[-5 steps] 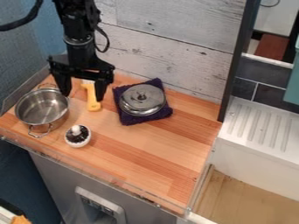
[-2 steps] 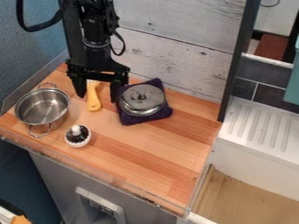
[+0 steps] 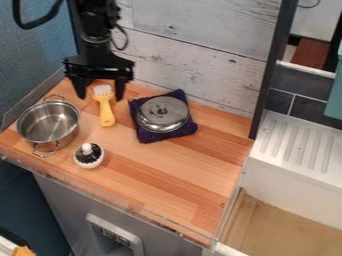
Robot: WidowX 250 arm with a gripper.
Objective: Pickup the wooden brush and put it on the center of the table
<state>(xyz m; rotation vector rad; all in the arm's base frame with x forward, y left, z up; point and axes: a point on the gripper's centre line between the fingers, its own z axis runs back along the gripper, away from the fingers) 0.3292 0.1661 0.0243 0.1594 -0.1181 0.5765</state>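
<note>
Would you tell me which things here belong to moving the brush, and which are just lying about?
For the job:
- yellow-handled brush
- end effector, open above it
- table, whose center is the goal

Lying about:
- metal pot
- metal lid on a dark cloth
- small round white-and-dark item

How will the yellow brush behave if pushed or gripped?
The yellow brush should stay stiff, since its handle looks like one solid piece. Its slim shape suggests it's fairly light. Lying flat, it would more likely swivel than tip if nudged at one end.
</note>
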